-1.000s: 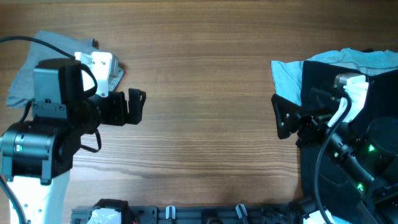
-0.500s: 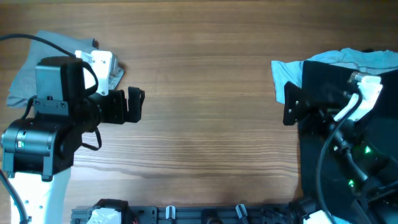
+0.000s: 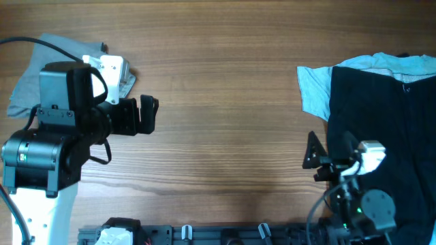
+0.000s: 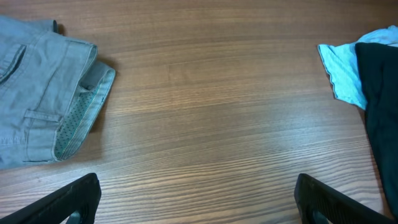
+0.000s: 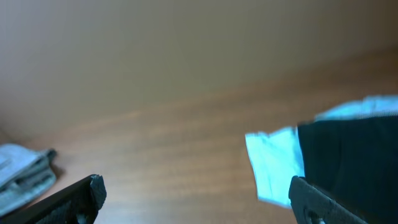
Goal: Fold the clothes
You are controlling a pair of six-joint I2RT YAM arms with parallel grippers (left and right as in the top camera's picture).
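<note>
Because the plain grey-taupe cotton shorts (image 3: 26,71) lie at the far left of the brown wooden tabletop (image 3: 231,82), the left arm is plainly the nearer one. Its body covers part of them in the overhead view. The left wrist view shows them (image 4: 37,99) bunched at the left edge, with the waistband's dotted lining turned outward towards the bare wood. With so much covered, I cannot tell their long axis for sure.

The left pincer (image 3: 151,116) hangs just beside the shorts with its tips pointing at the tabletop's middle, so the cloth lies behind and to the far side of it. Its jaws are spread wide and hold nothing. A grasp would likely call for turning back towards that corner.

The right pincer (image 3: 313,160) is well apart, near the front right, also spread wide and empty. It sits by the black garment (image 3: 381,136) and the pale blue shirt (image 3: 313,88).
</note>
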